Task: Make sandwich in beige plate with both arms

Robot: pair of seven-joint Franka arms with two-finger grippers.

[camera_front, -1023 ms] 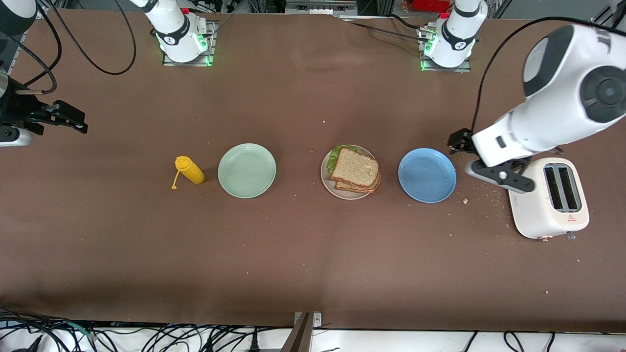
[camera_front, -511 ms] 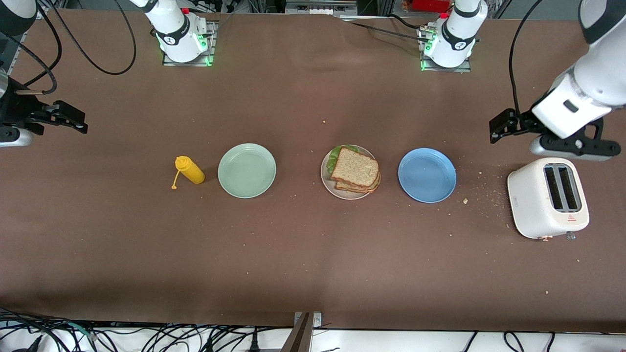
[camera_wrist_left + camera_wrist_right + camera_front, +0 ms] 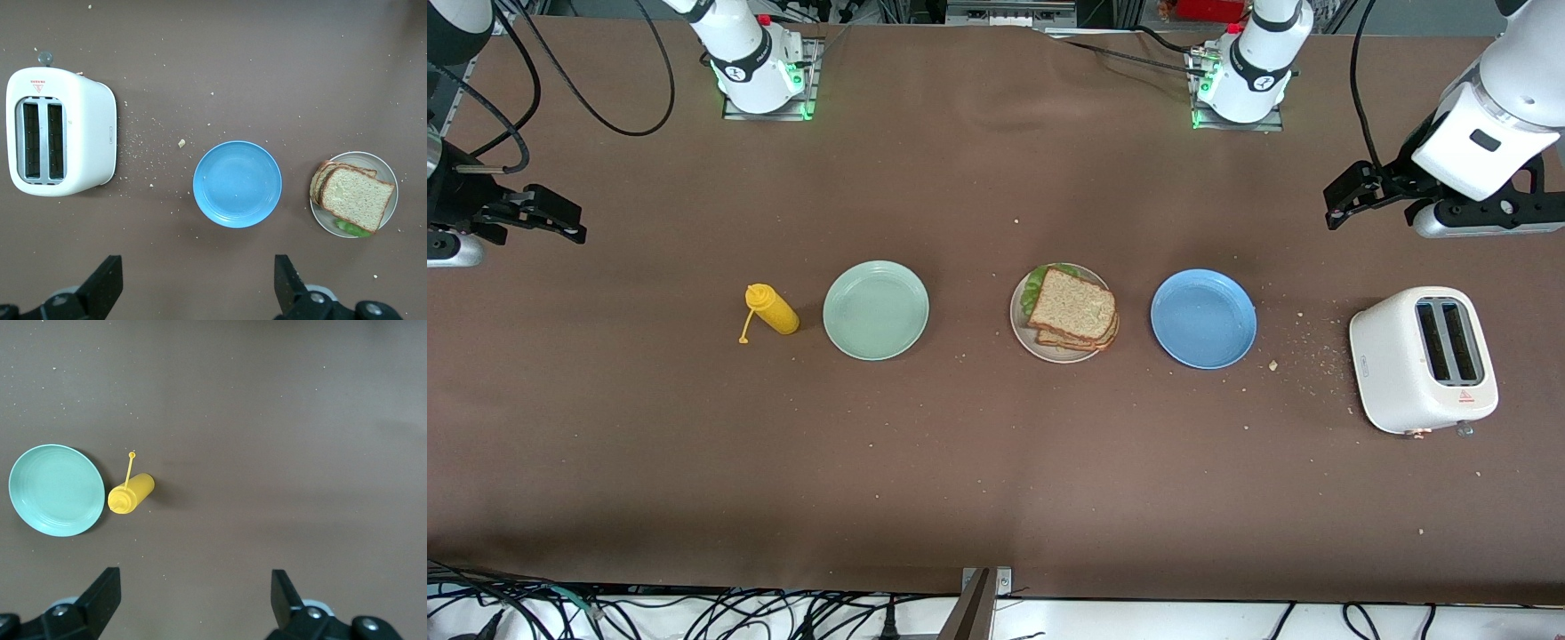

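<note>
Two arms, both up and clear of the row of things on the brown worktop [image 3: 996, 462].

Right gripper [image 3: 560, 220]: over bare worktop at the right arm's end, well apart from the mustard bottle. Fingers spread wide with nothing between them, as seen in the right wrist view [image 3: 193, 600]. Arm waits.

Yellow mustard bottle [image 3: 772, 310]: lying on its side, cap off and dangling on its tether, just beside the mint-green plate [image 3: 876, 310] on the side toward the right arm's end. Same pair seen from the right wrist [image 3: 130, 493], [image 3: 56, 491]. Plate bare.

Beige plate [image 3: 1021, 322]: mid-worktop, between the mint-green plate and the blue plate [image 3: 1203, 319]. Sandwich [image 3: 1073, 308] sits on it: wholegrain slice on top, slightly askew over the lower bread, lettuce frill poking out at the edge farther from the front camera. A slice corner overhangs the rim toward the blue plate. Left wrist view shows the same stack [image 3: 352, 194] on its plate [image 3: 391, 181].

Blue plate: bare, near the beige plate, not touching. Crumbs scattered between it and the toaster.

White two-slot toaster [image 3: 1423, 359]: toward the left arm's end, slots showing no bread.

Left gripper [image 3: 1352, 191]: over bare worktop, apart from the toaster; fingers parted wide, holding nothing [image 3: 198, 283].
</note>
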